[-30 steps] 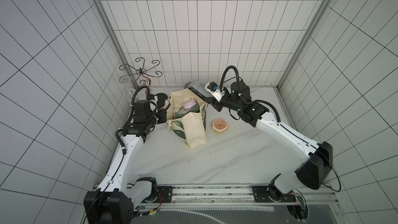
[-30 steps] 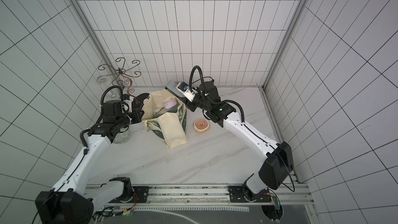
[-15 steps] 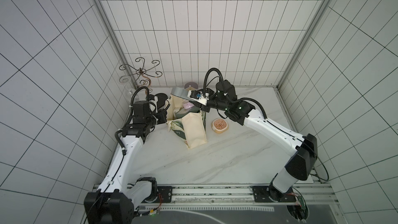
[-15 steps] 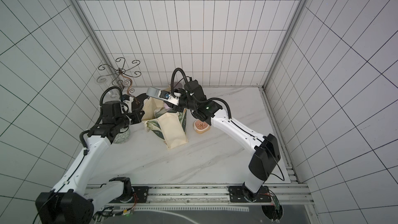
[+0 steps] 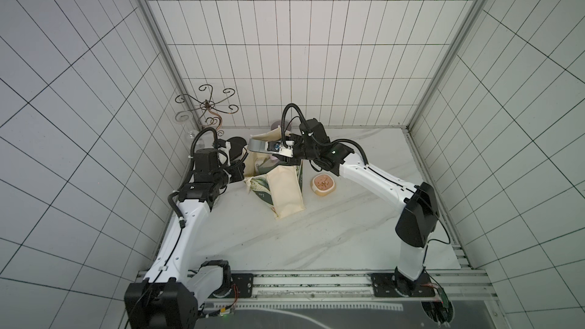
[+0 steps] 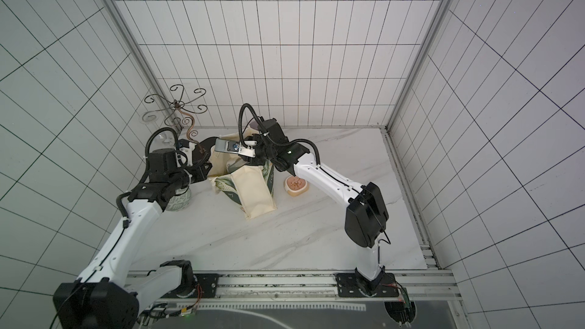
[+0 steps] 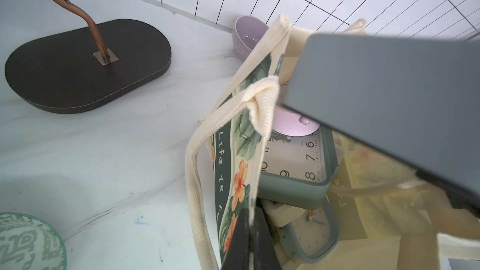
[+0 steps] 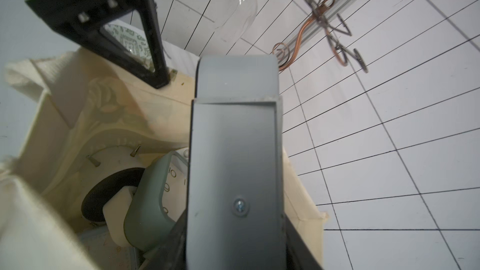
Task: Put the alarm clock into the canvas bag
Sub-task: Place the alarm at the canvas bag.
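The right claw (image 8: 235,219) is clamped on the grey alarm clock (image 8: 233,151), with one dark finger on each long side. The clock sticks out forward from the claw. It shows only a plain grey side with a sunken panel and one screw. The clock hangs just above the open mouth of the canvas bag (image 5: 285,191) and lies across it, not yet inside.

The left claw (image 7: 250,229) is pressed together on the rim of the bag, just beside the dark green band with the letters "Life is". It holds this side of the mouth up.

Inside the bag, under the grey clock and apart from it, lies a green clock (image 7: 293,167) with a white face. A second clock (image 7: 309,232) lies lower, and a pink round thing (image 7: 293,125) lies beside the green clock.

The bag stands on the marble surface (image 5: 316,232). A lilac bowl (image 7: 246,37) stands behind the bag, near the wall. A small snack bowl (image 5: 323,184) stands just beside the bag on the right arm's side.
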Motion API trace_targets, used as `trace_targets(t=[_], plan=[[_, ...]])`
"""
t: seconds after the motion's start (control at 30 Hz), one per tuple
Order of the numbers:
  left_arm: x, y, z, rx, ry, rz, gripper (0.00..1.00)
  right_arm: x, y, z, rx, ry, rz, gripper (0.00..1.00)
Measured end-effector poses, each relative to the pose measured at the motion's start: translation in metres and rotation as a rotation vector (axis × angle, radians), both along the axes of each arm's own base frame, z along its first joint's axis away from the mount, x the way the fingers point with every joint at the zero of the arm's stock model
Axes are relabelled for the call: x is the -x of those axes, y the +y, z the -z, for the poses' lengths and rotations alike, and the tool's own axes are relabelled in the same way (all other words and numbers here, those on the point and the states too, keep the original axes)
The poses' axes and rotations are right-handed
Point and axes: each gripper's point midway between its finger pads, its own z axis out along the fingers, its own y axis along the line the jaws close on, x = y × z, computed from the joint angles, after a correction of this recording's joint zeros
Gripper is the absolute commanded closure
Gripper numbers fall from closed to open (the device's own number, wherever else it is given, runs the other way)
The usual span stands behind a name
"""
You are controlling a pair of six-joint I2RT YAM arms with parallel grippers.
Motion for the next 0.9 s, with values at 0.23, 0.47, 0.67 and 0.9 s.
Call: trace_targets(t=[0.23,0.47,0.67,0.9], plan=[[0.000,0.001,0.000,0.015,0.003,-0.002,0.98,-0.017,0.000,0.011,0.079,-0.075,0.025,0.78],[0.000,0.000,0.000,0.020,0.002,0.004,0.99,-0.022,-0.001,0.014,0.141,-0.153,0.044,0.78],[0.000,0.000,0.000,0.023,0.003,0.007,0.99,-0.021,0.001,0.015,0.175,-0.192,0.065,0.78],[0.001,0.001,0.000,0.023,0.003,0.005,0.99,-0.015,-0.008,0.014,0.208,-0.178,0.082,0.79]])
